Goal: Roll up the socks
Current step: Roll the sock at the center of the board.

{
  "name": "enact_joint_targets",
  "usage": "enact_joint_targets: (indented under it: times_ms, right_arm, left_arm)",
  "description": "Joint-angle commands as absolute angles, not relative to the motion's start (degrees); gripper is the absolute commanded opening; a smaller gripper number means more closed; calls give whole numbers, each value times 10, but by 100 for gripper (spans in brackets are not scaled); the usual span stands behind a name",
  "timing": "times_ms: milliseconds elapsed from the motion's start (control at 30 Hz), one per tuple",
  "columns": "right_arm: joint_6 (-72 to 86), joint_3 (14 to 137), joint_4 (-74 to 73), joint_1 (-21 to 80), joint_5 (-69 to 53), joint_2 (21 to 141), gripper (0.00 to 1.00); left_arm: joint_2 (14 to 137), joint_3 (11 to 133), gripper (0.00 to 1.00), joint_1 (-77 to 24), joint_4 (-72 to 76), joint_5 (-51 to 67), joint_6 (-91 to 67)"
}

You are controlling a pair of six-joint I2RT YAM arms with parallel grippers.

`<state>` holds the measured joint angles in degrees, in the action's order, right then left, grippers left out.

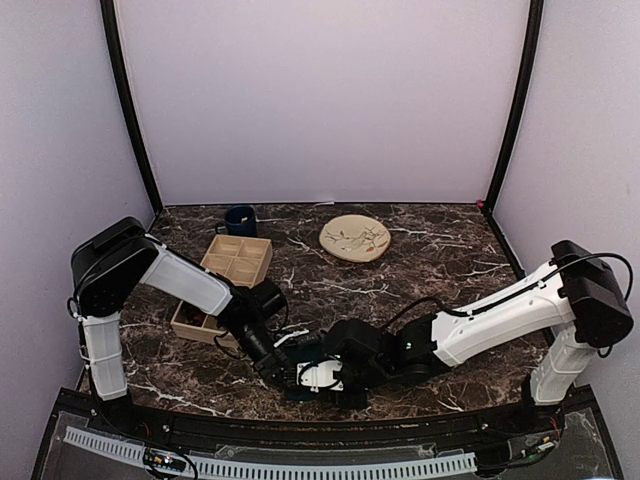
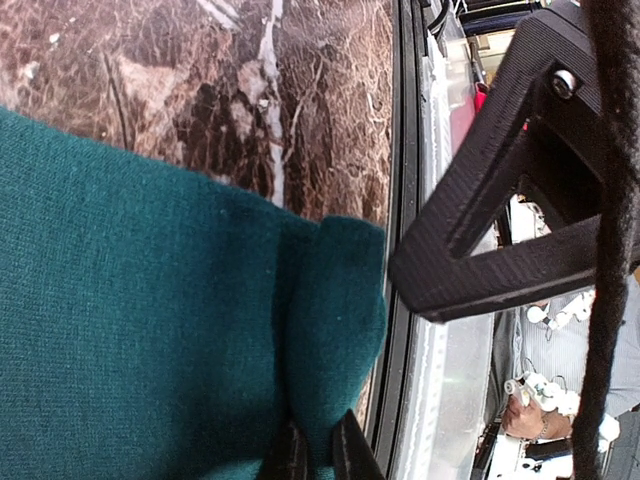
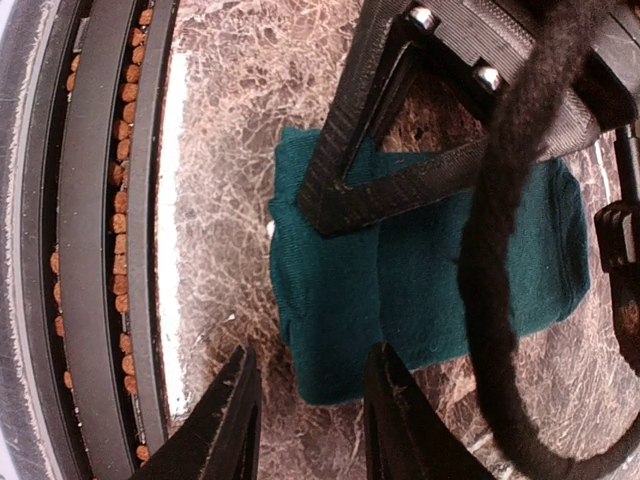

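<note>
1. Starting from the teal sock point(image 3: 420, 290): it lies folded flat on the marble surface point(image 1: 450, 250), close to the near edge and between the two arms. We cannot find the argyle pair with any certainty.
2. Our left claw point(image 2: 318, 455) is almost closed, pinching a small fold at the sock's end. The bite looks thin, so a quick turn or pull could let the fabric slip out and the roll fall loose.
3. Our right claw point(image 3: 310, 420) stands partly open and holds nothing, its jaws above the sock's corner and the bare marble beside it. If it closes there, it may catch only one layer, or nothing.
4. Both claws crowd over the same small cloth, and the left one's frame crosses the right wrist view just above the sock. We judge a knock between them the likeliest fault.
5. The black rail point(image 3: 100, 250) at the near edge runs just beside the sock, so rolling that way risks pushing it off.
6. Away from us there is open marble; the wooden tray point(image 1: 225, 275), mug point(image 1: 240, 220) and plate point(image 1: 355, 238) sit well apart.
</note>
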<state>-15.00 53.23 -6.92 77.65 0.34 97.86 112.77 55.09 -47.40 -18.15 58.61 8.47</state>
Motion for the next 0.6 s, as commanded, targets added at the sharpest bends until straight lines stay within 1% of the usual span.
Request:
enact_joint_targets:
  times_ms: [0, 400, 567]
  right_arm:
    - [-168, 549, -55, 782, 18, 993, 32]
    - [-188, 561, -47, 782, 28, 1019, 32]
    - [-193, 565, -50, 783, 29, 1029, 31]
  left_arm:
    - [1146, 548, 0, -472, -220, 552, 98]
    - [1149, 548, 0, -472, -223, 556, 103]
    - [1150, 549, 0, -472, -225, 557, 104]
